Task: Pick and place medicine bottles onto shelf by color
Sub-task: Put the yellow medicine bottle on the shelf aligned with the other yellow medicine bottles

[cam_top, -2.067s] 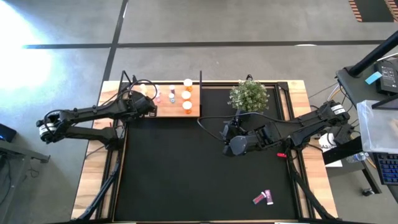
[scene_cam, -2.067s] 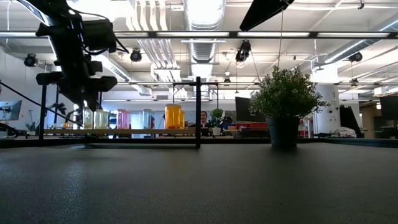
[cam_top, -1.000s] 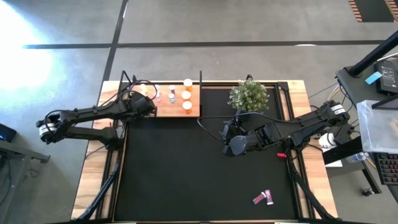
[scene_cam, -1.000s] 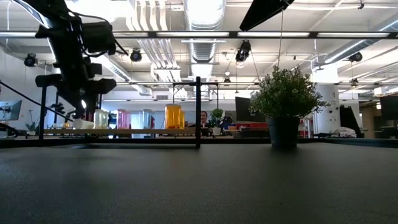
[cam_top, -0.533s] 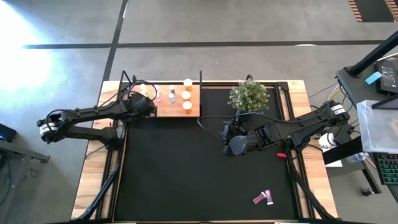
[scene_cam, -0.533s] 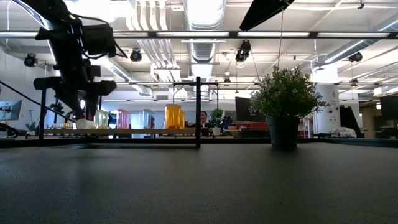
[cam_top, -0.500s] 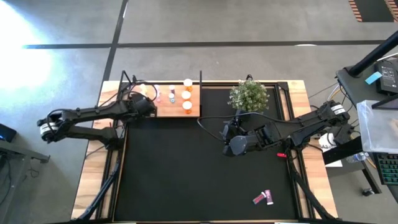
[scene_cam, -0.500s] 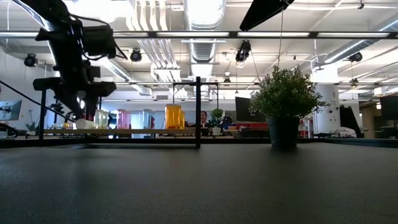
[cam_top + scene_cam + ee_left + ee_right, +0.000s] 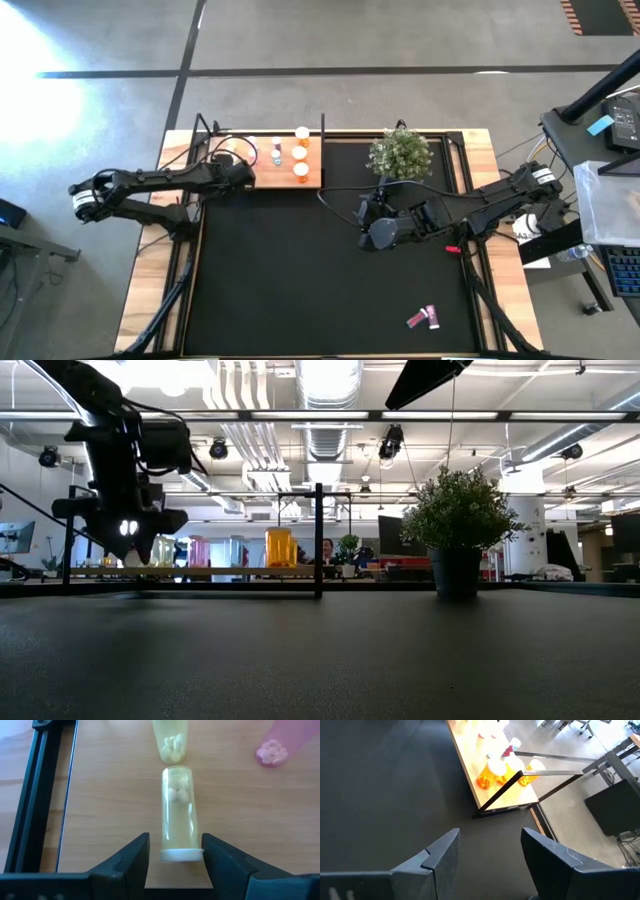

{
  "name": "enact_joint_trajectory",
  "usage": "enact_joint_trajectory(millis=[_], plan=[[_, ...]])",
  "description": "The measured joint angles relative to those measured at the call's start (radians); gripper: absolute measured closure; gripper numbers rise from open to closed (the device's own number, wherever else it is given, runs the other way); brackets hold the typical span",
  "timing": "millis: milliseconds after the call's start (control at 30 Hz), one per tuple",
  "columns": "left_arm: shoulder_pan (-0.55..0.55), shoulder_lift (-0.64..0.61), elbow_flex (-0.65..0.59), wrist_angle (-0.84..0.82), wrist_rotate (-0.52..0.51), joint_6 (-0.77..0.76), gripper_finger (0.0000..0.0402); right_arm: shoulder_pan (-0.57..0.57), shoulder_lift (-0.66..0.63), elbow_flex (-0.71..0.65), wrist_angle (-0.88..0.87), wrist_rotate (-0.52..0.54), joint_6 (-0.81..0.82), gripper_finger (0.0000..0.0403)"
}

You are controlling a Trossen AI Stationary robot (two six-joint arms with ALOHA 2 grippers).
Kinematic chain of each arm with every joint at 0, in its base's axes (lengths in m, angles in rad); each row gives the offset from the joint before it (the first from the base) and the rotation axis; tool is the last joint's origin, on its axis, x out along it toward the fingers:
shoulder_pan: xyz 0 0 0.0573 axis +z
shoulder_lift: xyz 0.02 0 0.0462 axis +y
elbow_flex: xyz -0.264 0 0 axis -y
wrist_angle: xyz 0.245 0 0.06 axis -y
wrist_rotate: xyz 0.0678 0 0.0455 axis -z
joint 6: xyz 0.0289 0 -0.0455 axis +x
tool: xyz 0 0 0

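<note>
The shelf (image 9: 278, 177) lies at the mat's far left and carries several upright medicine bottles: orange (image 9: 300, 170), pink (image 9: 198, 551) and yellowish (image 9: 162, 550). My left gripper (image 9: 175, 851) hangs open over the shelf's left end, pointing steeply down. Its fingers stand on either side of the white cap of a yellowish bottle (image 9: 178, 820) that lies on its side on the board. A gap shows at one finger; the other finger is right beside the cap. My right gripper (image 9: 490, 840) hovers open with nothing in it above the mat's middle (image 9: 366, 216).
A potted green plant (image 9: 400, 153) stands at the mat's far edge, right of the shelf. Two pink bottles (image 9: 422, 318) lie on the black mat near the front right. Thin black posts (image 9: 318, 540) rise from the shelf's edges. Another yellowish bottle (image 9: 170, 740) stands just beyond.
My left gripper has sunk a little over the shelf's left end and rolled slightly. The yellowish bottle with the white cap, which was under its fingers, now lies on its side on the board.
</note>
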Motion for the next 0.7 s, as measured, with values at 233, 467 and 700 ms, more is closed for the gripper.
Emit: enact_joint_trajectory(millis=[233,467,700], plan=[[0.000,0.025,0.000,0.031,-0.015,0.001,0.0241,0.000,0.000,0.000,0.000,0.000,0.000,0.0199],[0.000,0.024,0.000,0.031,-0.014,0.004,0.0289,0.000,0.000,0.000,0.000,0.000,0.000,0.0199],[-0.007,0.014,0.001,0.030,0.013,0.008,0.0308,0.000,0.000,0.000,0.000,0.000,0.000,0.0199]])
